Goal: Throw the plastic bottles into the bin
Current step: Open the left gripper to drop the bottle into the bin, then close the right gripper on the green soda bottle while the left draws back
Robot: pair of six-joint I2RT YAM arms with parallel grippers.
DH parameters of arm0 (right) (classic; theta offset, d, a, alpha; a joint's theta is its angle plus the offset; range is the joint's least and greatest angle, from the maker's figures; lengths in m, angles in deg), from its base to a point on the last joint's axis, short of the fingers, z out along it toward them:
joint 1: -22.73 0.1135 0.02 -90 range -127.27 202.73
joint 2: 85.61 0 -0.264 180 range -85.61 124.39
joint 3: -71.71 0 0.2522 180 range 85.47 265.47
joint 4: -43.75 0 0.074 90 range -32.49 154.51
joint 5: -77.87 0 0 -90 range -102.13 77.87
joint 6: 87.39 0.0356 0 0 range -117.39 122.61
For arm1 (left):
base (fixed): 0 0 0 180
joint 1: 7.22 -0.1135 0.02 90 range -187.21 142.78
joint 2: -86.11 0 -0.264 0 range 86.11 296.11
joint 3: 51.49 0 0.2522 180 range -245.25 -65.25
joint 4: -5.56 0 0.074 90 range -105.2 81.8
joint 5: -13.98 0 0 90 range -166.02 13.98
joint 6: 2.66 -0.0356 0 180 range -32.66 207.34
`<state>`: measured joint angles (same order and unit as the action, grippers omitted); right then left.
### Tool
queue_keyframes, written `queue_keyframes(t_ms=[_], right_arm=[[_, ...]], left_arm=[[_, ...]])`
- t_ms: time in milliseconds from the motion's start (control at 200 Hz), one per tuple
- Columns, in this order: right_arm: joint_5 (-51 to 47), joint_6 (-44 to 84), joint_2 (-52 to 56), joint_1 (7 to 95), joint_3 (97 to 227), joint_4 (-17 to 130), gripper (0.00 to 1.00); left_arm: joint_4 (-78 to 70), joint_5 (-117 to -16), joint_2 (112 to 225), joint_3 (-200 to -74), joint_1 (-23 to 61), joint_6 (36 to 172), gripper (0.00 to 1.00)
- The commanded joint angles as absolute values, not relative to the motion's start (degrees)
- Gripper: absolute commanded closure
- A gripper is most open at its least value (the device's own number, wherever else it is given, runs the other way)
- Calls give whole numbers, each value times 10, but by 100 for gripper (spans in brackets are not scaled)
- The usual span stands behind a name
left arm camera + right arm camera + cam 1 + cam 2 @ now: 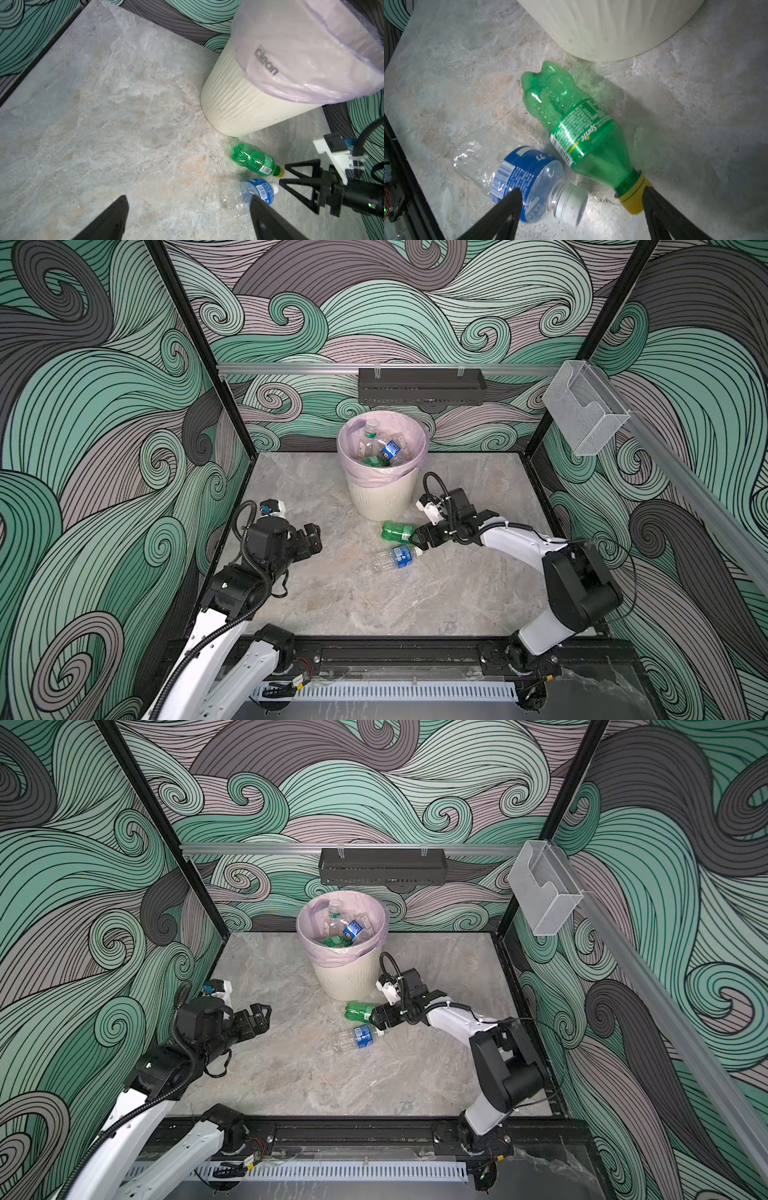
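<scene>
**A:** only the top views look down into the bin (382,497): several bottles (380,448) piled inside the pink bag (409,433). The wrist cams just get its outside.

**B:** yeah, but the right wrist cam reads "Sprite" on the green bottle (577,133). It's lying flat with its base near the bin's foot, and the clear blue-label bottle (517,172) is right beside it. The right gripper (581,194) has its jaws spread, one finger over the blue label, the other by the yellow cap (633,199), clamping nothing.

**A:** the left gripper (189,199) is spread wide too, over bare grey marble-look table (353,593). Swirly green-grey walls (104,406), with a black tray (422,386) and a clear box (586,410) up on the rails.
</scene>
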<state>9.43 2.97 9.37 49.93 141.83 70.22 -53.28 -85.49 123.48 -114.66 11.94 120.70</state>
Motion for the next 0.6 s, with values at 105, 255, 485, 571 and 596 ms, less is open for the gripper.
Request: queue_keyframes(t_ms=[105, 255, 485, 571, 596], right_arm=[[96, 2, 161, 501, 1483, 659, 9], [105, 8, 188, 504, 1495, 661, 11], [108, 41, 190, 524, 1467, 642, 14], [100, 57, 192, 529, 1460, 634, 16], [96, 62, 192, 530, 1458, 632, 16]], left_arm=[[-571, -882, 1191, -1117, 115, 1241, 7], [-582, -892, 1191, -1121, 115, 1228, 7], [-567, -884, 1196, -1103, 115, 1233, 7], [-560, -881, 1200, -1098, 115, 1235, 7], [-558, -880, 1201, -1097, 115, 1235, 7]])
